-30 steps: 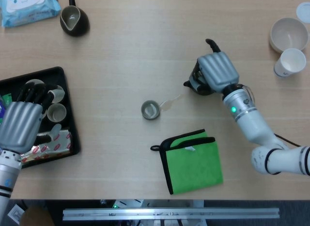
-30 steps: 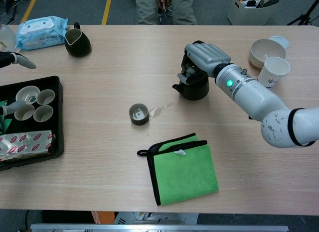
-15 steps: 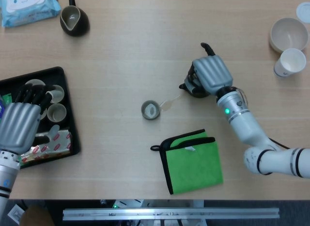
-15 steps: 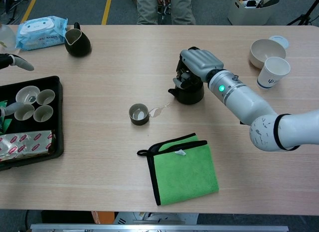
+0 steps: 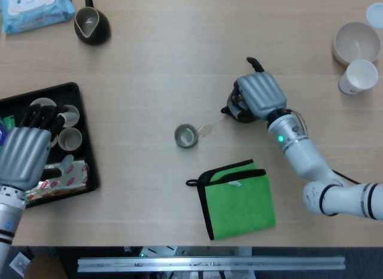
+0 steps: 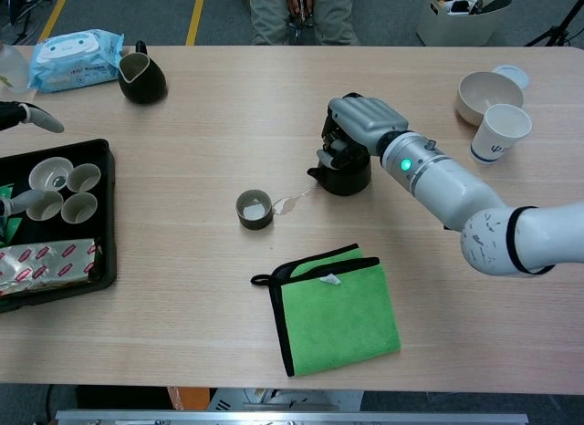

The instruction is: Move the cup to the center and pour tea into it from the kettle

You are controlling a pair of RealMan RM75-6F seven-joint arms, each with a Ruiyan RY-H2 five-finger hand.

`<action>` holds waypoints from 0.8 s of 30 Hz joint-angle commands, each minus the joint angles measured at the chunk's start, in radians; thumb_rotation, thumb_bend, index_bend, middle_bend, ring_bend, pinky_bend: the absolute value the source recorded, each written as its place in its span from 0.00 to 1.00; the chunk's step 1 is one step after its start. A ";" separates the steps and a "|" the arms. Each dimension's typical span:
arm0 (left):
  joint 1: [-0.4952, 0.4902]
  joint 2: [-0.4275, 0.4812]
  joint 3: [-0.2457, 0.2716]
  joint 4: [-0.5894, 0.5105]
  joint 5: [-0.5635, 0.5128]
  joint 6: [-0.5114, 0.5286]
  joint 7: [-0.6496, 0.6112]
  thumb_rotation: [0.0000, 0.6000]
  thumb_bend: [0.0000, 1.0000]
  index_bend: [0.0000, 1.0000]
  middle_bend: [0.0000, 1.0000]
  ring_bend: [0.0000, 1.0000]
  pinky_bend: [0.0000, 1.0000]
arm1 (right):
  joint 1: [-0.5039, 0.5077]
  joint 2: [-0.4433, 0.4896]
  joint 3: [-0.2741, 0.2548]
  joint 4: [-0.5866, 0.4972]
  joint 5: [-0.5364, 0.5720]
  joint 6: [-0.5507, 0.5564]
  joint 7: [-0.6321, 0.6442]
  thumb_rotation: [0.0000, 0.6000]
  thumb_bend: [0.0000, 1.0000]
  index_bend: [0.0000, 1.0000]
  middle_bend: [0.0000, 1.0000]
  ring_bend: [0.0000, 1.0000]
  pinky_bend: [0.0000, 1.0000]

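Observation:
A small grey-green cup [image 5: 186, 136] [image 6: 254, 209] stands near the middle of the table, with pale liquid inside. A thin wet streak [image 5: 209, 128] [image 6: 292, 203] runs from it toward the kettle. The black kettle [image 5: 234, 109] [image 6: 343, 175] is a short way right of the cup, its spout facing the cup. My right hand [image 5: 258, 96] [image 6: 363, 122] grips the kettle from above and hides most of it. My left hand [image 5: 26, 153] hovers over the tray at the left edge with fingers apart, holding nothing.
The black tray [image 5: 88, 147] [image 6: 108, 215] at the left holds several cups and snack packets. A green cloth [image 5: 239, 198] [image 6: 333, 306] lies in front of the kettle. A dark pitcher [image 5: 91, 24] and wipes packet [image 5: 33, 9] sit far left; a bowl [image 5: 356, 42] and paper cup [image 5: 359, 76] far right.
My right hand has brought the kettle leftward, closer to the cup. The left hand has stayed over the tray.

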State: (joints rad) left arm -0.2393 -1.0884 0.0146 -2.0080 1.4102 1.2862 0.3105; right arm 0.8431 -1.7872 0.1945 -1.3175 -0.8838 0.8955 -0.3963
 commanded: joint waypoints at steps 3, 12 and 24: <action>-0.001 -0.001 -0.001 0.000 -0.001 -0.001 0.000 1.00 0.28 0.22 0.18 0.14 0.12 | -0.003 0.005 0.003 -0.009 -0.003 0.000 0.001 1.00 0.41 0.66 0.54 0.42 0.00; -0.003 -0.003 -0.002 -0.002 -0.002 -0.005 0.005 1.00 0.28 0.22 0.18 0.14 0.12 | -0.009 0.016 0.009 -0.023 -0.014 -0.008 0.018 1.00 0.41 0.54 0.44 0.33 0.00; -0.006 -0.007 0.000 -0.002 -0.001 -0.010 0.009 1.00 0.28 0.22 0.18 0.14 0.12 | -0.010 0.037 0.008 -0.040 -0.005 -0.025 0.014 0.99 0.26 0.40 0.33 0.20 0.00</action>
State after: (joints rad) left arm -0.2449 -1.0957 0.0143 -2.0099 1.4086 1.2759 0.3195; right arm 0.8326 -1.7519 0.2032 -1.3559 -0.8908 0.8721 -0.3801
